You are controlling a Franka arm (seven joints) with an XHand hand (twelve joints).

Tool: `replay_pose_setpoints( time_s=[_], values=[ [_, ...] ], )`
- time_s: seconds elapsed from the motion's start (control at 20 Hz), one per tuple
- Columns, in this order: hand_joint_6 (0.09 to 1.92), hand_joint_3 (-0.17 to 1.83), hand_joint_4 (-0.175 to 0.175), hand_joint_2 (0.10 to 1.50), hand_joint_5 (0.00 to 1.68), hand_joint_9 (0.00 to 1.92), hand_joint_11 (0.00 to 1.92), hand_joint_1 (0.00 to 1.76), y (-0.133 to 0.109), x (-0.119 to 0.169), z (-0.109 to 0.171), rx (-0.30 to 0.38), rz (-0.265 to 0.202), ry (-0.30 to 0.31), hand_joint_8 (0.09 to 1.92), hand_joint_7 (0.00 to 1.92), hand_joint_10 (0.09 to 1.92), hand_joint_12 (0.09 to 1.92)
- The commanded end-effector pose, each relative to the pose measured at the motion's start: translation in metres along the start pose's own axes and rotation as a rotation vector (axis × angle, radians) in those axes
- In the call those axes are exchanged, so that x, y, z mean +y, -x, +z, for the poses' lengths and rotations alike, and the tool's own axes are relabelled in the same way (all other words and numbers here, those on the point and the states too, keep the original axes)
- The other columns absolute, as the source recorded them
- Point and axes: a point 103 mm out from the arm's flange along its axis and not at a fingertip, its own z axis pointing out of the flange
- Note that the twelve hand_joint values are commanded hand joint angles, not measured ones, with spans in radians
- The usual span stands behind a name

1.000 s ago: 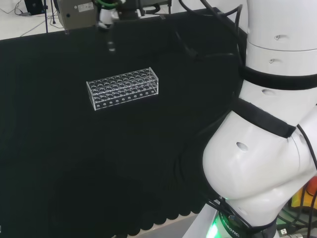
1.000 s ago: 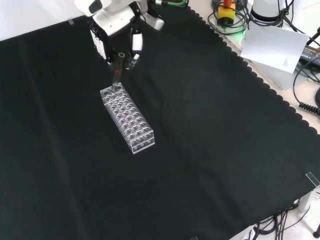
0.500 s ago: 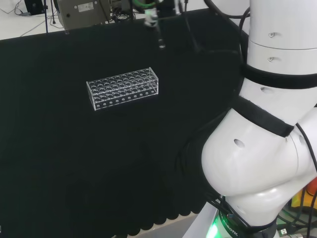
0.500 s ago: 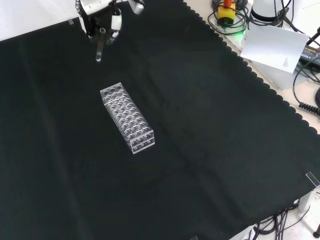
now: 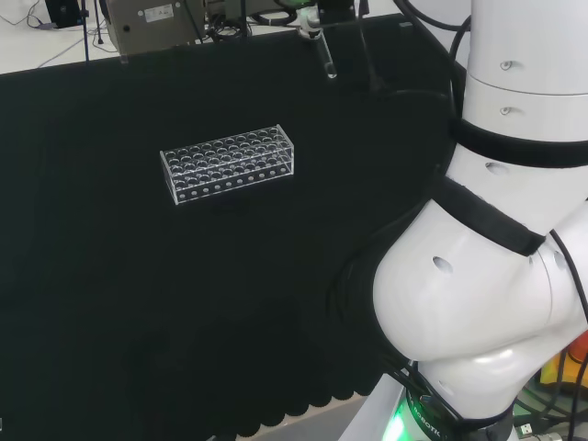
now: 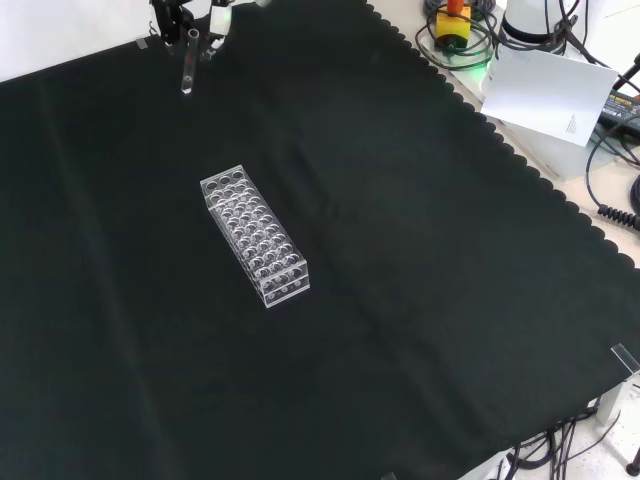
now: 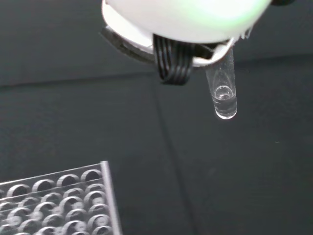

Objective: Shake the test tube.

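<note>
Clear glass test tube pinched in curled fingers of black and white hand, lifted well clear of transparent plastic rack on black cloth, apparently mid-shake, return to rack pending.

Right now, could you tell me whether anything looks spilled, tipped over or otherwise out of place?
Nothing stands out. The rack stands upright on the cloth, and the robot hand holds the test tube clear of it, with no spill visible.
</note>
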Motion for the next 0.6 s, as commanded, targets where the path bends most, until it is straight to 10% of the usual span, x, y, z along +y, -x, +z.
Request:
replay_pose_setpoints(
  time_s=[0.05,0.6],
  values=[
    [0.38,0.70,-0.175,0.57,1.33,1.59,1.36,1.44,-0.048,-0.005,0.011,0.069,-0.097,-0.017,0.68,1.43,0.09,0.78],
    [0.38,0.70,-0.175,0.57,1.33,1.59,1.36,1.44,-0.126,-0.009,0.026,0.122,-0.243,-0.050,0.68,1.43,0.09,0.78]
  ],
)
